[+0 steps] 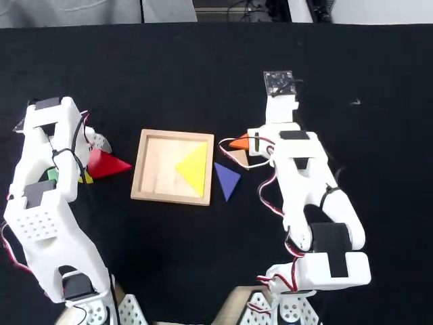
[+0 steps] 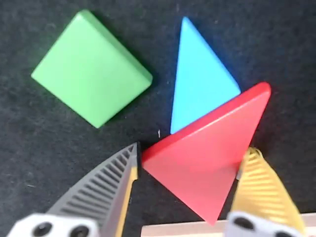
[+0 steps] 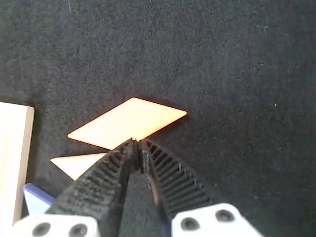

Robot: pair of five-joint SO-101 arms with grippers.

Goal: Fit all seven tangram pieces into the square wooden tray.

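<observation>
Red triangle (image 2: 205, 163) in left pincer (image 2: 193, 150), edge overlapping blue triangle (image 2: 200, 84).

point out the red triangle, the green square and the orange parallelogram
red triangle (image 2: 207, 155), left wrist view, middle of its face
green square (image 2: 91, 69), left wrist view, middle of its face
orange parallelogram (image 3: 128, 123), right wrist view, its middle

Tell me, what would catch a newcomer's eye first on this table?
A square wooden tray sits mid-table, holding just one yellow triangle. On its left side, the left gripper clamps a bright red triangle that overlaps a light blue triangle, with a green square nearby.
</observation>
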